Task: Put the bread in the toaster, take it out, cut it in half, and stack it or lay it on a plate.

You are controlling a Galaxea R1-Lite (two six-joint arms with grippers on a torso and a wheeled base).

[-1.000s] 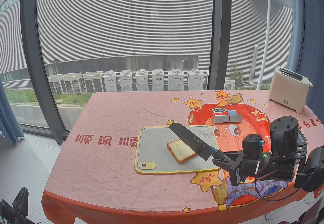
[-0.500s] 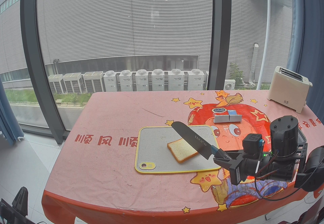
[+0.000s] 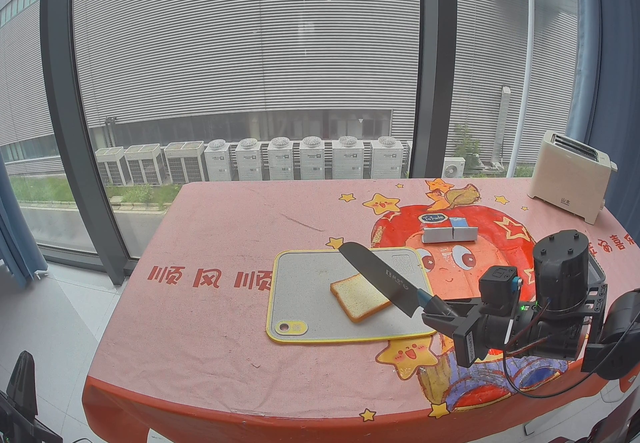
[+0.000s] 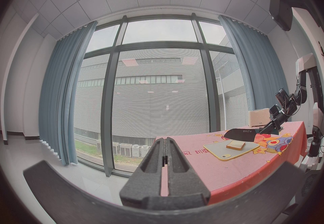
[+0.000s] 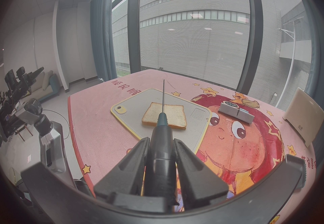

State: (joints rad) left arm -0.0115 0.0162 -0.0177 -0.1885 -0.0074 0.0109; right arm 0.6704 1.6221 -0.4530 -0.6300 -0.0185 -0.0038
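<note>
A toasted bread slice [image 3: 357,298] lies flat on the grey, yellow-rimmed cutting board [image 3: 303,294]. My right gripper [image 3: 440,314] is shut on the handle of a black knife [image 3: 380,274], at the board's right edge. The blade slants up and to the left over the slice, edge down, and hangs above it without touching. In the right wrist view the blade [image 5: 163,96] lines up with the middle of the bread [image 5: 172,116], the handle between the fingers [image 5: 185,157]. My left gripper [image 4: 165,157] is shut on nothing, low and off the table's left front corner. The cream toaster [image 3: 570,176] stands at the far right.
A grey knife rest [image 3: 450,232] sits behind the board on the pink tablecloth. The window frame runs along the table's far edge. Bare cloth lies left of the board and in front of it.
The knife has hardly moved, still above the bread. The left arm at the lower left has risen a little.
</note>
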